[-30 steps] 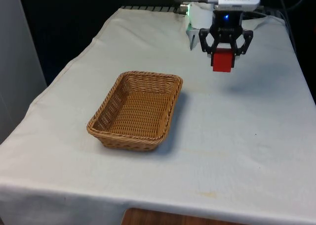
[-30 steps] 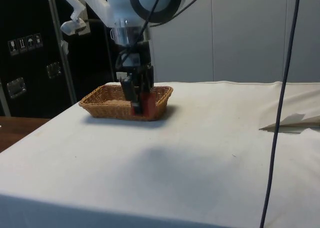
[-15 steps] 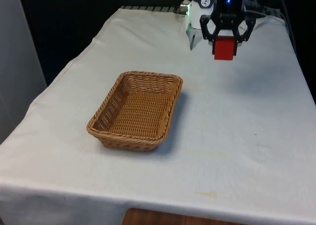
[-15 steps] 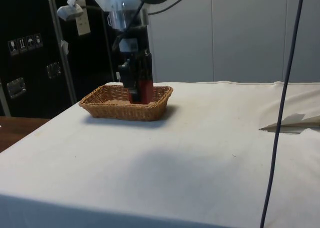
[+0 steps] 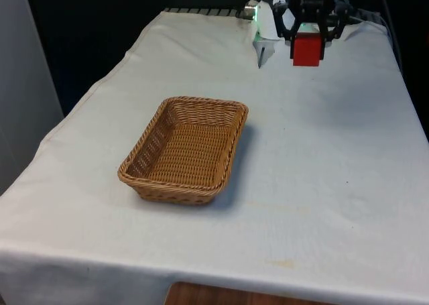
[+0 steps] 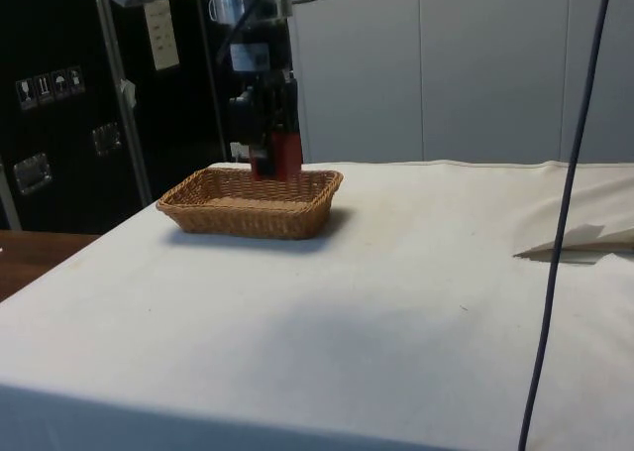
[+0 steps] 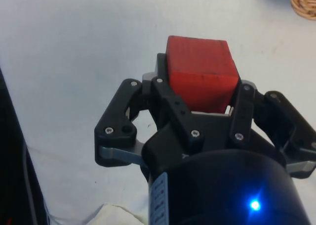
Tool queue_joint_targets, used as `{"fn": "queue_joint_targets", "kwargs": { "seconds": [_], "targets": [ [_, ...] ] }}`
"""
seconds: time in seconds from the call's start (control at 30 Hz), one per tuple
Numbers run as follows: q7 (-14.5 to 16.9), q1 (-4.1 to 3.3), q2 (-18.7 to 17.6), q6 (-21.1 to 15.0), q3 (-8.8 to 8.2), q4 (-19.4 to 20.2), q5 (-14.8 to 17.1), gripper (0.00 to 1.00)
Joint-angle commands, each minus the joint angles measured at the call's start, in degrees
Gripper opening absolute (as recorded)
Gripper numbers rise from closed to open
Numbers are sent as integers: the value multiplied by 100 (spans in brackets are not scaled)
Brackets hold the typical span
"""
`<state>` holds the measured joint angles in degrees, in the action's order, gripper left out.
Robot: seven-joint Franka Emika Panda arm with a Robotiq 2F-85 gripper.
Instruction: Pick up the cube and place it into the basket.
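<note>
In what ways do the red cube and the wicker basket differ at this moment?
The red cube is a solid block; the wicker basket is woven, open and tan. The cube is held above the table in the gripper; the basket rests on the white cloth. The cube looks much smaller than the basket.

Your tool hangs high above the desk at its far end, toward the front view's right, pointing straight down from the wrist. Its two black fingers are closed on the red cube, which sits squarely between them and juts out past the fingertips in the wrist view. In the side view you can see the tool upright, with the cube held clear of the cloth.
</note>
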<state>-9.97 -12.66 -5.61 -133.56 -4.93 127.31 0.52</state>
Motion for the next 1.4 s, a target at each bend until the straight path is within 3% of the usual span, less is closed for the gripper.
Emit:
{"fn": "queue_joint_targets", "kwargs": {
  "seconds": [0.0,0.37,1.13,1.37],
  "targets": [
    [-11,0,40,74,0,-17,-17,0],
    [17,0,212,269,6,-103,17,0],
    [80,6,281,252,0,-103,11,0],
    [275,29,544,413,-46,17,6,0]
  ]
}}
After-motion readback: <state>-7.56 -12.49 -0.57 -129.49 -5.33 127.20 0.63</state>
